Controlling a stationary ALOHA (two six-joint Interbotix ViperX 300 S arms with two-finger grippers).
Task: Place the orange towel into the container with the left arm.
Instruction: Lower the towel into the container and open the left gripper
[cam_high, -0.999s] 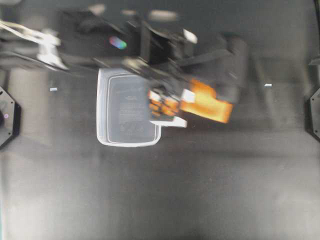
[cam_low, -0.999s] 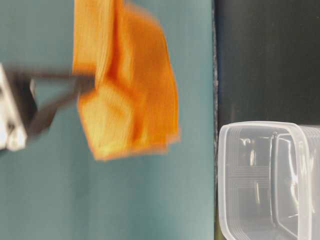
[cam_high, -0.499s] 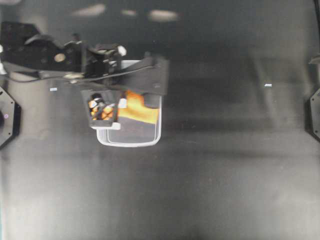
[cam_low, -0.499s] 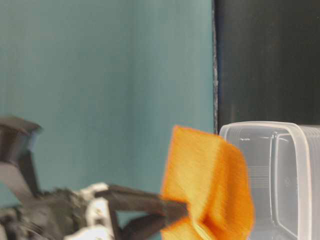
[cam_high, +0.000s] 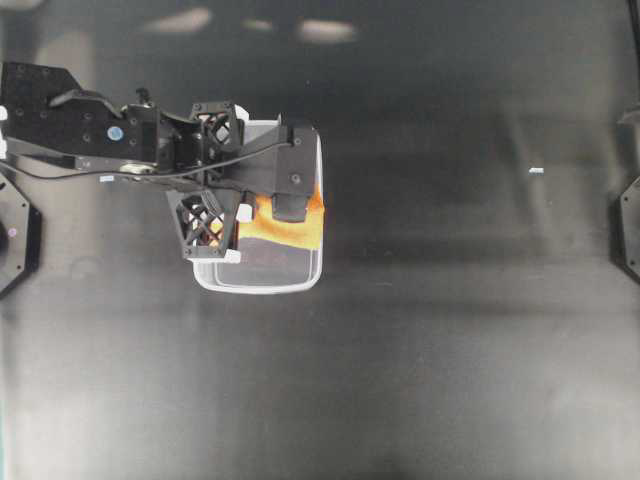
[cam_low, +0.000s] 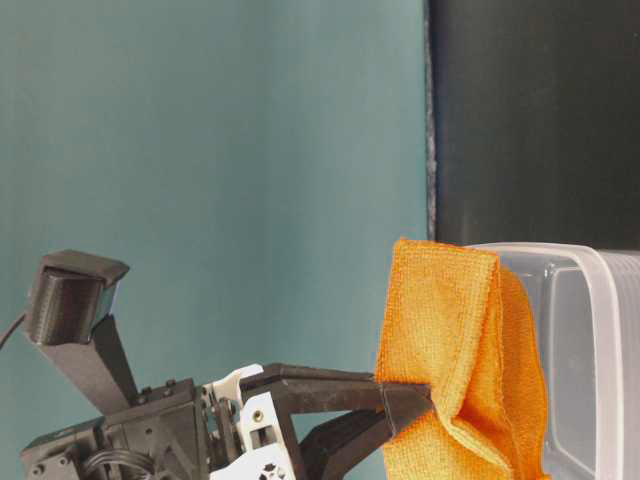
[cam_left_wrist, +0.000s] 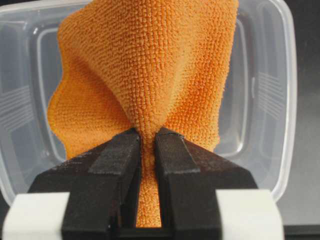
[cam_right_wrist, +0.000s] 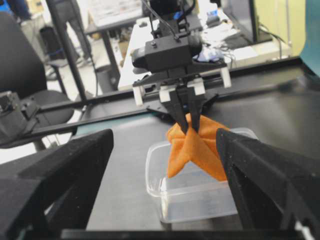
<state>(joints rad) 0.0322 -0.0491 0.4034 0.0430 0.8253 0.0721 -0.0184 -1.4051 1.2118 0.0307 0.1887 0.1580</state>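
The orange towel (cam_left_wrist: 150, 75) hangs pinched in the left gripper (cam_left_wrist: 147, 150) over the clear container (cam_left_wrist: 270, 100); right gripper (cam_right_wrist: 165, 165) gapes wide.

The left arm (cam_high: 120, 140) is black, jointed, with visible screws and a thin black cable along it. Its gripper (cam_left_wrist: 147, 145) has black lattice-patterned fingers (cam_high: 205, 222) with white plastic blocks at the base.
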